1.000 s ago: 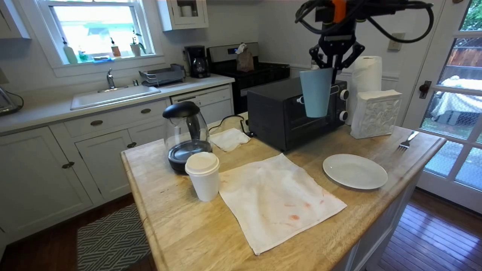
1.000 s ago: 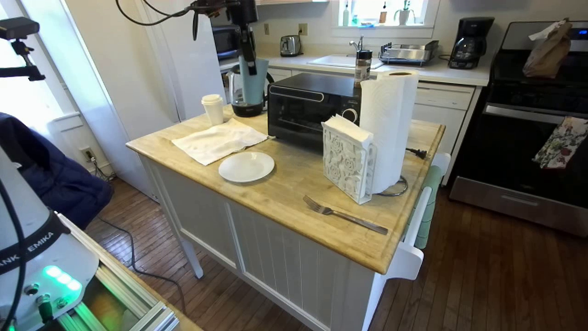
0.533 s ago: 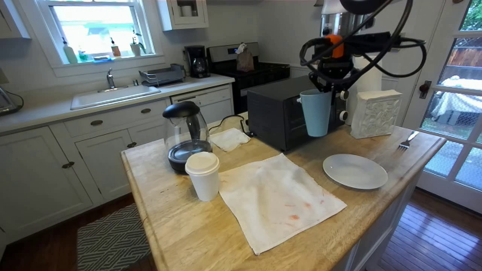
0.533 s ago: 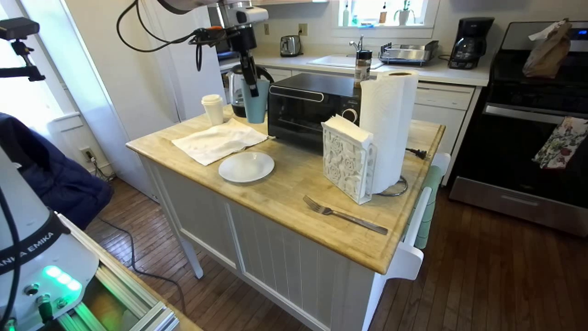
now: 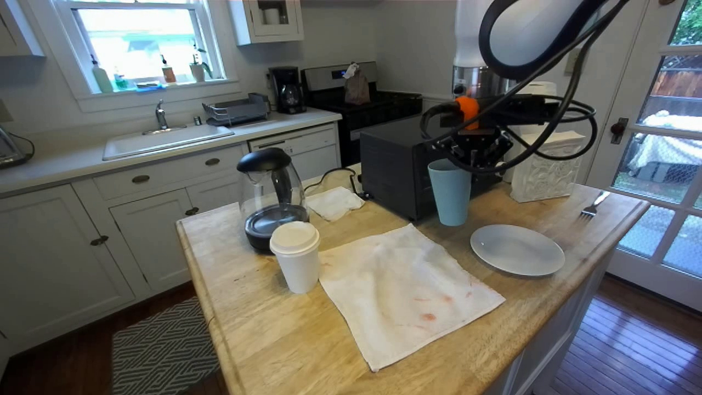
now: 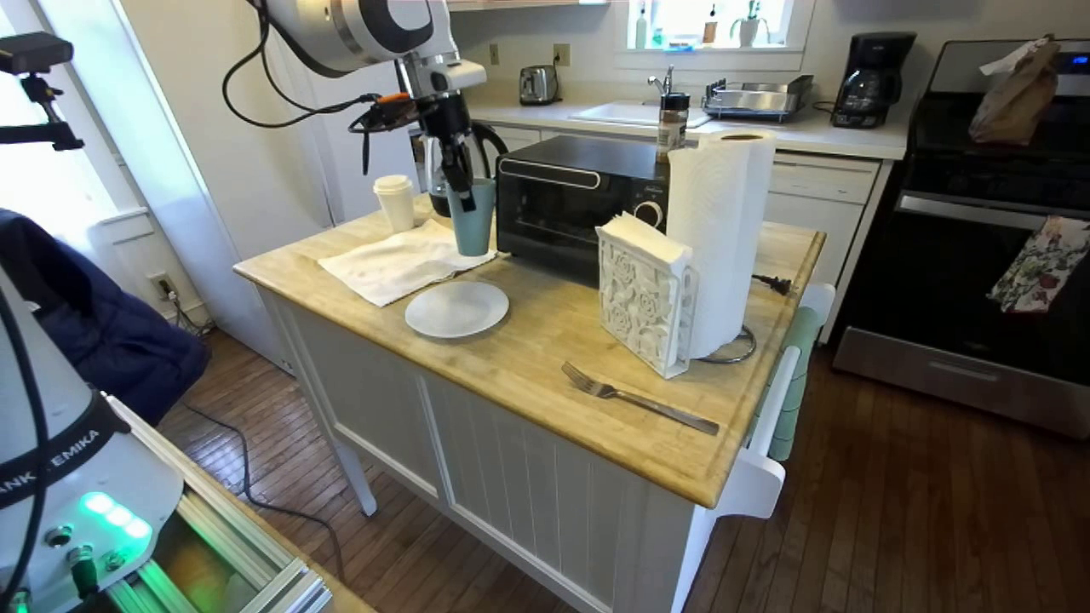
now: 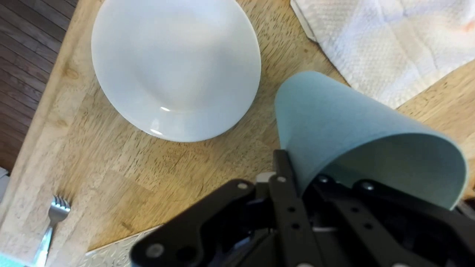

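Observation:
A pale blue cup (image 5: 452, 195) is upright by the front corner of the black toaster oven; it also shows in the wrist view (image 7: 334, 111). My gripper (image 7: 297, 174) is shut on the cup's side wall near the rim, one finger outside and one inside, its tip hidden by the wall. The gripper also shows in an exterior view (image 6: 466, 200). The cup seems close above the wooden tabletop (image 5: 274, 329); I cannot tell whether its base touches. A white plate (image 7: 178, 70) and a white cloth (image 7: 393, 48) lie beside it, and the cloth has reddish stains (image 5: 429, 316).
The black toaster oven (image 6: 553, 200) stands right behind the cup. A glass kettle (image 5: 274, 203) and a lidded paper cup (image 5: 296, 260) stand beyond the cloth. A napkin holder (image 6: 645, 294), paper towel roll (image 6: 719, 247) and fork (image 6: 639, 400) are toward the other end.
My gripper has come down with the blue cup, from above oven height to near the tabletop, and has lately shifted slightly sideways. The other things have not moved.

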Robot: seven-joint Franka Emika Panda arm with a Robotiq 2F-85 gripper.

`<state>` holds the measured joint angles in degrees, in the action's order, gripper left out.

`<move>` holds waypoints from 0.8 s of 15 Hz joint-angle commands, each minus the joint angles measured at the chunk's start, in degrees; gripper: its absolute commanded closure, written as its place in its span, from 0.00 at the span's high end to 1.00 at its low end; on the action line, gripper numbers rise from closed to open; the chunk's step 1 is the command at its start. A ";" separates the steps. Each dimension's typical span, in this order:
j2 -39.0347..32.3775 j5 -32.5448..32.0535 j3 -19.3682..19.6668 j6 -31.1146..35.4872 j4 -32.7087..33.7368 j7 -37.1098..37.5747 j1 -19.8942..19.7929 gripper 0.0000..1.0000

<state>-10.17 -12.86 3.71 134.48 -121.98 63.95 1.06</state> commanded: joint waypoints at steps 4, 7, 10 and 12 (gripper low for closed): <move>-2.80 -4.07 1.32 3.59 -1.66 9.46 2.76 0.01; -3.77 -5.88 1.70 3.73 -1.59 11.69 3.28 0.01; -4.02 -5.45 1.59 4.51 -1.97 13.05 3.51 0.01; -4.22 -5.25 1.55 4.38 -2.18 13.36 3.64 0.01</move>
<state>-14.55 -16.93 4.44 137.19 -122.94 74.85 3.61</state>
